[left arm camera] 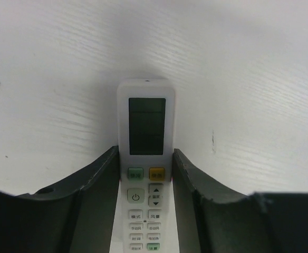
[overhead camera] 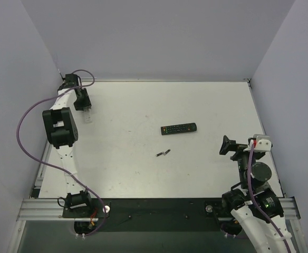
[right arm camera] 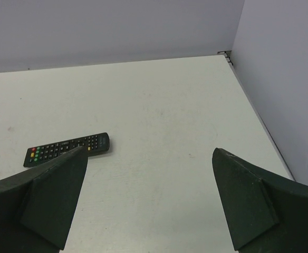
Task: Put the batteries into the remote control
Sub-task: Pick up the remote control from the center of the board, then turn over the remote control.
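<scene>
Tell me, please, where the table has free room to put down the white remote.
The widest bare patch lies between the left gripper, which clasps the white remote, and the black remote. The far right corner of the table is also bare. Near the batteries it is mostly bare.

Lab test cell, plain walls [overhead camera: 159, 37], white table [overhead camera: 133, 174]

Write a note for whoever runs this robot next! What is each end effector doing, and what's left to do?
Left end effector: closed on the white remote control, buttons up, at the far left of the table.
Right end effector: open, empty, over the right side.
Batteries: both lying in the middle, near the black remote.
Done: remote control gripped.
Left: likely flip it, then load both batteries.
</scene>
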`<state>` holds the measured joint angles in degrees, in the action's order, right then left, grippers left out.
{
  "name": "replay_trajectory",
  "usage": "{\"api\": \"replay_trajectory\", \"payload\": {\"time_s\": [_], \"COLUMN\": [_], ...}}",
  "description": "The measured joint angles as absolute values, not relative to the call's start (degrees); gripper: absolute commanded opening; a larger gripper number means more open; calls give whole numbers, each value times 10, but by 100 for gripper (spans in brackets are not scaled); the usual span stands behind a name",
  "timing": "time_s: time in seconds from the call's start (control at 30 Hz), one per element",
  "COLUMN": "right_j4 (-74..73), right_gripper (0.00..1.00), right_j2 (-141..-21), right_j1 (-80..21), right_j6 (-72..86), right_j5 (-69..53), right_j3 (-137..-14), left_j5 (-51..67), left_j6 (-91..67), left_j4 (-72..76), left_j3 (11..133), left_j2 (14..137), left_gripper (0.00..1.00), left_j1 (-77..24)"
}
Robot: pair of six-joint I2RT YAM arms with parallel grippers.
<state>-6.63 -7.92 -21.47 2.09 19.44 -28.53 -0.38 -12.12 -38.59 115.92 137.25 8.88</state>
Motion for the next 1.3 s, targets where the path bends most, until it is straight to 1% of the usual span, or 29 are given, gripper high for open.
{"api": "replay_trajectory", "payload": {"time_s": [0.13,0.27,0.3,0.37,0.4,0.5,0.53,0.6,0.73,0.77,0.97,1.1,1.27,1.3], "right_j4": [-78,-110,-115,-117,-113,-87,-79,-57,9,33,221,341,437,447], "right_gripper": [100,100,100,100,100,100,100,100,100,100,100,100,99,96], "right_j2": [-123,-224,-252,-302,-324,-376,-396,-437,-542,-569,-726,-818,-865,-865], "right_j1": [-215,-216,-216,-218,-218,-219,-219,-222,-227,-230,-277,-324,-338,-338], "right_j6": [37,73,83,107,120,158,174,205,269,289,414,494,570,577], "right_j5": [172,109,89,41,14,-67,-92,-141,-246,-271,-368,-405,-433,-435], "right_j3": [-302,-375,-397,-434,-447,-456,-456,-456,-456,-456,-466,-483,-483,-483], "left_j5": [34,100,119,161,182,243,258,293,343,349,372,378,370,368], "left_j6": [-130,-158,-168,-196,-212,-279,-301,-352,-459,-488,-678,-800,-885,-894], "left_j4": [-354,-326,-315,-276,-255,-161,-131,-58,99,139,394,541,672,683], "left_j3": [1086,992,963,896,864,764,741,694,615,593,466,425,408,406], "left_j2": [1329,1273,1254,1213,1188,1110,1089,1043,981,969,947,951,952,951], "left_gripper": [29,27,25,24,22,18,14,12,1,0,0,0,0,0], "left_j1": [85,74,70,61,56,38,33,20,-5,-12,-83,-133,-167,-171]}}
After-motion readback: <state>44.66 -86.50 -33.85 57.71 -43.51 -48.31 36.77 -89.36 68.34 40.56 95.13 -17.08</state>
